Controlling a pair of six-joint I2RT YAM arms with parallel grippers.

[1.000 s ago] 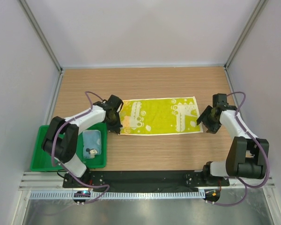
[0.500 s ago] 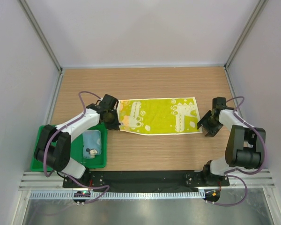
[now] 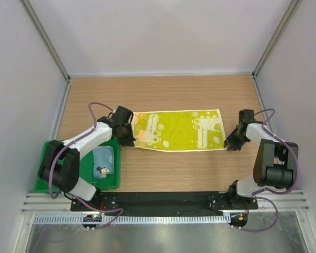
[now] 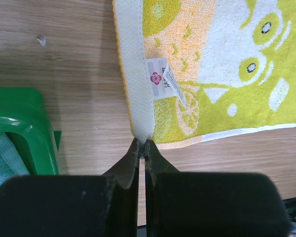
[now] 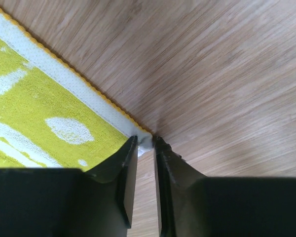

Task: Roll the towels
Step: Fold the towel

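The yellow-green towel (image 3: 179, 130) lies spread flat across the middle of the table, its label (image 4: 160, 79) facing up near the left end. My left gripper (image 3: 132, 141) (image 4: 142, 144) is shut on the white hem at the towel's near-left corner. At the near-right corner, my right gripper (image 3: 228, 146) (image 5: 146, 140) has its narrow jaws pinched on the white tip of the towel (image 5: 34, 113). The light blue towel (image 3: 103, 159) lies in a neat rectangular bundle in the green tray (image 3: 47, 176).
The green tray (image 4: 29, 113) sits at the near left, just beside the left gripper. Bare wooden table surrounds the spread towel, with white walls at the back and both sides. The black arm-mount rail (image 3: 168, 200) runs along the near edge.
My right gripper has slid in to the towel's near-right corner and its jaws have narrowed onto it. The left arm swung a little left early on, then held still.
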